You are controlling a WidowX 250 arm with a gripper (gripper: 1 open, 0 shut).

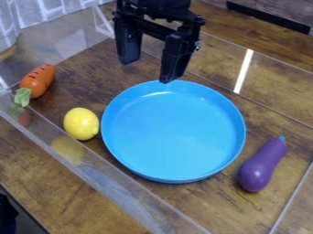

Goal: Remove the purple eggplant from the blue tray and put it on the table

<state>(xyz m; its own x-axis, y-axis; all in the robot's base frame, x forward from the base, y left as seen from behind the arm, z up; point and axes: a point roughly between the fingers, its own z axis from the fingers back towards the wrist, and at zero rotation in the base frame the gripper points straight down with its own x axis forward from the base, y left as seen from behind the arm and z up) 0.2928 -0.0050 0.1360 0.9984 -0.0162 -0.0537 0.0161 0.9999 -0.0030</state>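
The purple eggplant (263,164) lies on the wooden table (73,201), just off the right rim of the blue tray (173,130), stem end pointing up and right. Nothing rests inside the tray. My gripper (152,57) hangs above the tray's far edge, pointing down, its two dark fingers (175,60) spread apart with nothing between them. It is well clear of the eggplant, up and to the left of it.
A yellow lemon (80,122) sits against the tray's left side. An orange carrot (37,81) with green leaves lies farther left, near the table's edge. Clear plastic walls stand around the work area.
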